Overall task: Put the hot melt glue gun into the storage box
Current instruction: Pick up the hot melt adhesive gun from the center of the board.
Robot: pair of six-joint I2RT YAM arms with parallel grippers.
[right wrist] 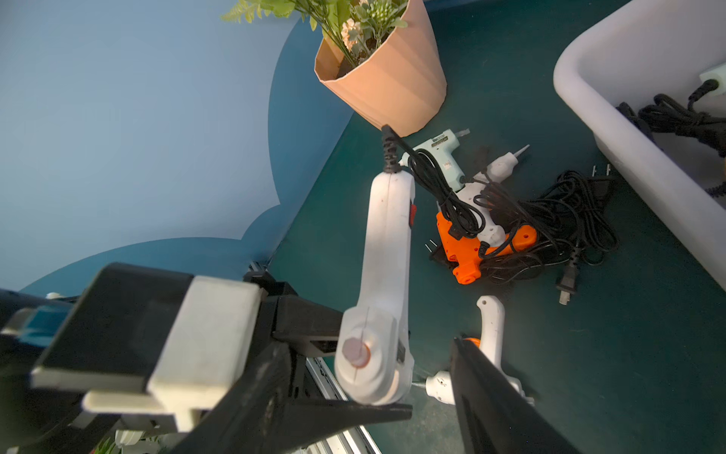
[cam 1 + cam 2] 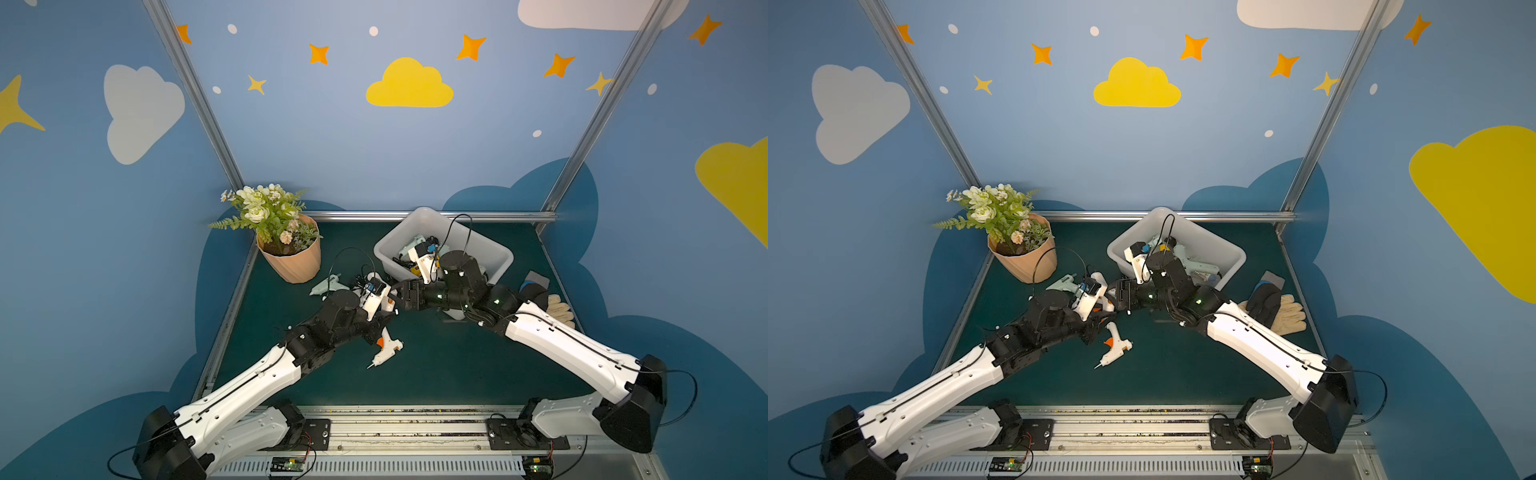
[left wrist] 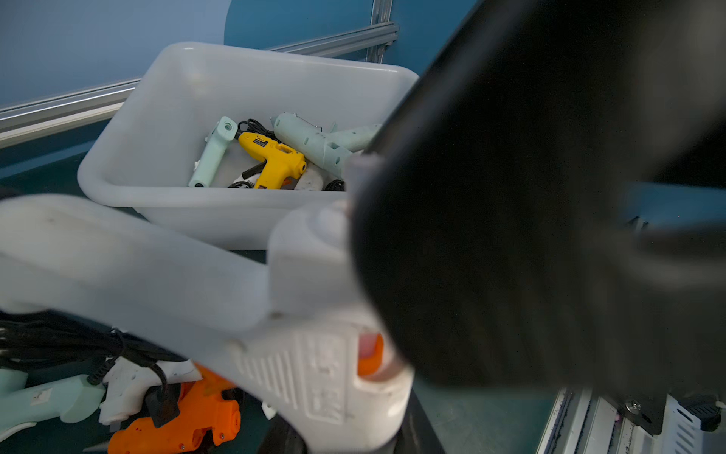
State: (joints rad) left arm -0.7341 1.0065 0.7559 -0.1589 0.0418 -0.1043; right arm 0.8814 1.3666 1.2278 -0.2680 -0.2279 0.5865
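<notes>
Dark green desk (image 2: 457,365), blue painted walls. Your left pincer (image 1: 334,330) is clamped on the white plastic hot melt glue gun (image 1: 387,243), which hangs above the desk, outside the whitish translucent plastic storage box (image 2: 490,249). Your right pincer (image 1: 426,377) stands open astride its barrel end.

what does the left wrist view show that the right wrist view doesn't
Only the left wrist view: the yellow glue gun lying inside the storage box. Only the right wrist view: the flower pot and a loose white glue gun on the green mat. Both: the raised white glue gun, the orange glue gun and at least part of the storage box.
</notes>
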